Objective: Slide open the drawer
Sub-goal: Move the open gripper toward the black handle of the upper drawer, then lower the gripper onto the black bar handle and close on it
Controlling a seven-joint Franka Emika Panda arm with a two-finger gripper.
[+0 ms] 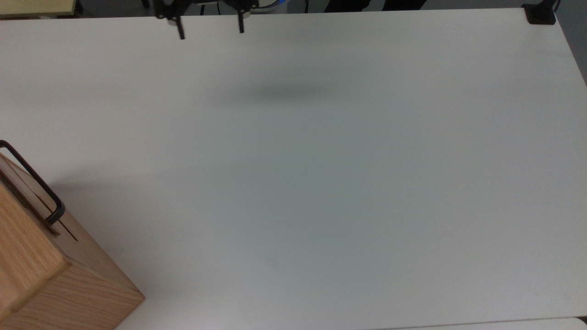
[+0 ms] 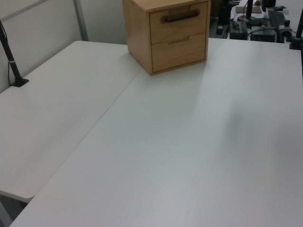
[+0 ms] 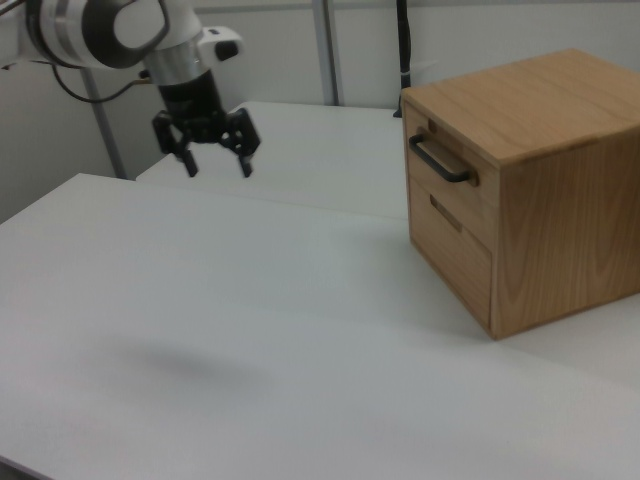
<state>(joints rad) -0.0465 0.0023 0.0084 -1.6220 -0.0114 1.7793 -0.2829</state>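
The drawer point(image 2: 180, 27) is the upper one in a light oak cabinet point(image 2: 137, 33) and sits flush in it, shut. Its black bar handle point(image 2: 180, 17) runs across the front. In the right view the drawer point(image 3: 447, 140) faces left, handle point(image 3: 440, 160) sticking out. The top view has the handle point(image 1: 34, 178) at the lower left. My gripper point(image 3: 217, 165) hangs open in the air, far to the right view's left of the cabinet, nothing between its fingers. In the top view the gripper point(image 1: 211, 30) is at the upper edge.
The white table point(image 1: 321, 183) spreads wide between gripper and cabinet. A second, lower drawer point(image 2: 180, 49) sits under the handled one. A black clamp post point(image 2: 12, 61) stands at the left view's left edge; another black mount point(image 1: 541, 13) is at the top view's upper right corner.
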